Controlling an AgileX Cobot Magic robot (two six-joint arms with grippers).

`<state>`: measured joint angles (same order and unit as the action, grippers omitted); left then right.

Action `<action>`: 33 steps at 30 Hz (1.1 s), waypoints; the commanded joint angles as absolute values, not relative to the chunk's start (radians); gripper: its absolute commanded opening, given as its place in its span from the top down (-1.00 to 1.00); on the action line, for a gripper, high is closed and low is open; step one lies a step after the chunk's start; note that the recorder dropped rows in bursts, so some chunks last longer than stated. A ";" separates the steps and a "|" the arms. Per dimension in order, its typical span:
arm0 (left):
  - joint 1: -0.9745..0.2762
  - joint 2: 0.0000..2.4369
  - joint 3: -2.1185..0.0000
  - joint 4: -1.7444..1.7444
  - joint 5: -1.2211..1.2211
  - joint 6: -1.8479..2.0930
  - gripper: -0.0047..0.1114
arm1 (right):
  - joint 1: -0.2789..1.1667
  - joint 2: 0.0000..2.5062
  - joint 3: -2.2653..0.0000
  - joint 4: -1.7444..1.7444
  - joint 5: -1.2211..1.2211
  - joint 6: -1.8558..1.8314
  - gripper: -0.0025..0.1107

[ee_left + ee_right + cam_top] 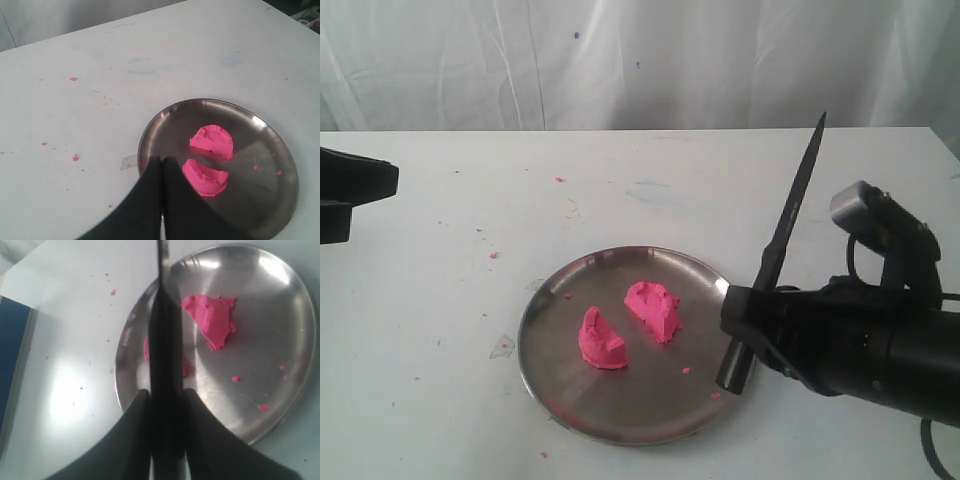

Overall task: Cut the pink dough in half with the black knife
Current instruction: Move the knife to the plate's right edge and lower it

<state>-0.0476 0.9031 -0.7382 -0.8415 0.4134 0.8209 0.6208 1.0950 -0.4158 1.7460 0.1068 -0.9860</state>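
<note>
A white table stood in front of a pale, creased curtain, its top speckled with tiny pink crumbs. A round steel plate lay toward the 6 o'clock side of the exterior view. The pink dough rested on it in two rough pieces with a bare strip of metal between them. One piece sat at about 1 o'clock from the plate's centre. The other sat at about 9 o'clock. A few loose crumbs lay on the metal toward 4 o'clock.

The right gripper hung at the plate's 3 o'clock rim, its fingers clamped on the handle of the black knife. The blade rose steeply with its tip leaning toward 1 o'clock, lifted well clear of both pieces. The butt of the handle hung over the rim; whether it touched the plate could not be told. In the right wrist view the knife crossed in front of one piece and partly hid it.

The left gripper sat at the 9 o'clock edge of the exterior view, well apart from the plate. In its own wrist view its fingers were pressed together with only a thin seam between them and nothing held.
</note>
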 commanded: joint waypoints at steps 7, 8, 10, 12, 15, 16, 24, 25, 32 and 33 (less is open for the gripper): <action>-0.054 0.897 -0.734 -0.858 0.419 0.815 0.92 | 0.478 1.216 -0.397 1.744 0.405 -0.991 0.96; -0.054 0.897 -0.734 -0.858 0.419 0.815 0.92 | 0.459 1.230 -0.397 1.744 0.435 -0.991 0.96; -0.054 0.897 -0.734 -0.858 0.419 0.815 0.92 | 0.405 1.263 -0.397 1.744 0.526 -1.015 0.96; -0.054 0.897 -0.734 -0.858 0.419 0.815 0.92 | 0.349 1.293 -0.397 1.744 0.591 -1.022 0.96; -0.054 0.897 -0.734 -0.858 0.419 0.815 0.92 | 0.288 1.339 -0.397 1.744 0.638 -1.035 0.96; -0.054 0.897 -0.734 -0.858 0.419 0.815 0.92 | 0.277 1.365 -0.399 1.744 0.628 -1.035 0.96; -0.054 0.897 -0.734 -0.858 0.419 0.815 0.92 | 0.279 1.572 -0.481 1.744 0.669 -1.126 0.96; -0.054 0.897 -0.734 -0.858 0.419 0.815 0.92 | 0.284 1.586 -0.488 1.744 0.668 -1.134 0.96; -0.054 0.897 -0.734 -0.858 0.419 0.815 0.92 | 0.329 1.689 -0.554 1.744 0.624 -1.163 0.96; -0.054 0.897 -0.734 -0.858 0.419 0.815 0.92 | 0.331 1.697 -0.559 1.744 0.613 -1.161 0.96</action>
<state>-0.0476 0.9031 -0.7382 -0.8415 0.4134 0.8209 0.3211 1.6750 -0.5428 1.7460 0.6393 -1.1464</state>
